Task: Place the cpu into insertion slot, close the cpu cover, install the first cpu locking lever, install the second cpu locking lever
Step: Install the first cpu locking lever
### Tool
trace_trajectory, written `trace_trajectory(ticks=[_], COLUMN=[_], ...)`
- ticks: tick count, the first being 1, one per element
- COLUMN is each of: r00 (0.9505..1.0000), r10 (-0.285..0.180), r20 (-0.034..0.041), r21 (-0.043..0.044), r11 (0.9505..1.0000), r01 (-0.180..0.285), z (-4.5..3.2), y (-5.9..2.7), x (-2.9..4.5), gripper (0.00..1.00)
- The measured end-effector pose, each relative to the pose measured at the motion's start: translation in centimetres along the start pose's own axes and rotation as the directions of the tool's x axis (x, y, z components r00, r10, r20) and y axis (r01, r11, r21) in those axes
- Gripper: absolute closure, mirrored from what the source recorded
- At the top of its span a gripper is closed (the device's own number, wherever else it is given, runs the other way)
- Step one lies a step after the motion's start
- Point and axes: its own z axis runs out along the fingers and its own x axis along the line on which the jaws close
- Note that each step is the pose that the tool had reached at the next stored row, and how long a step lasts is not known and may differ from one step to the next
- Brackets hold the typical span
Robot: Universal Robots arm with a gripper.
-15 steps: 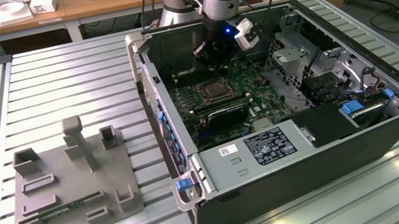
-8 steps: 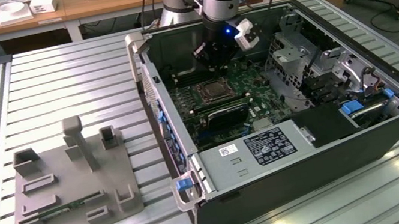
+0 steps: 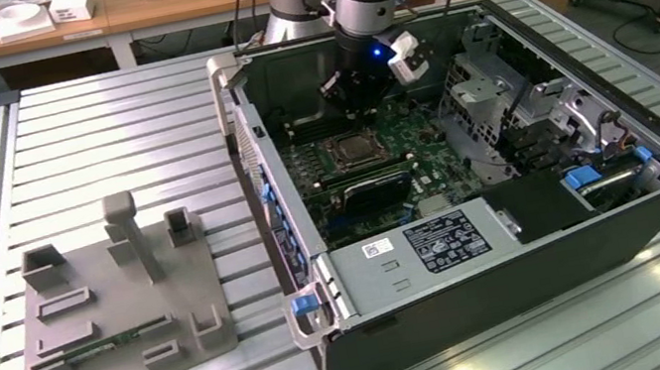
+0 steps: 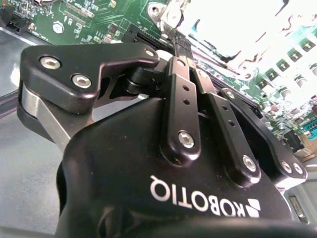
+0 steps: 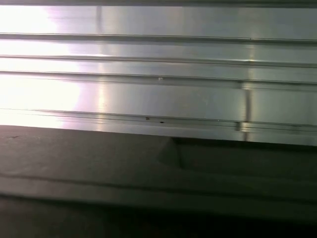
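Observation:
In the exterior view the open computer case (image 3: 489,249) lies on the slatted table. The socket sits mid-motherboard, where the cpu (image 3: 352,150) shows as a small silver-grey square with the cpu cover (image 3: 330,158) as a thin metal frame around it. I cannot make out the locking levers. My gripper (image 3: 355,92) hangs inside the case just behind the socket, pointing down at the board. In the second wrist view the gripper (image 4: 172,37) has its black fingers (image 4: 182,94) drawn together, their tips right at the glaring bright metal of the socket (image 4: 233,34).
A drive cage (image 3: 496,97) and cables fill the case on the exterior view's right, and a grey labelled box (image 3: 421,250) lies at the front. A grey fixture plate (image 3: 110,312) rests on the table at the left. A wooden desk (image 3: 140,11) stands behind.

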Motion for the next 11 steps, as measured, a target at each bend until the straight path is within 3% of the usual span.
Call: trace_trajectory(ticks=[11], r00=[1.0000], r10=[0.000], r20=[0.0002], r21=[0.0001], r11=[1.0000], r01=[0.000], z=[-0.18], y=[0.00], x=[0.00], gripper=[0.90])
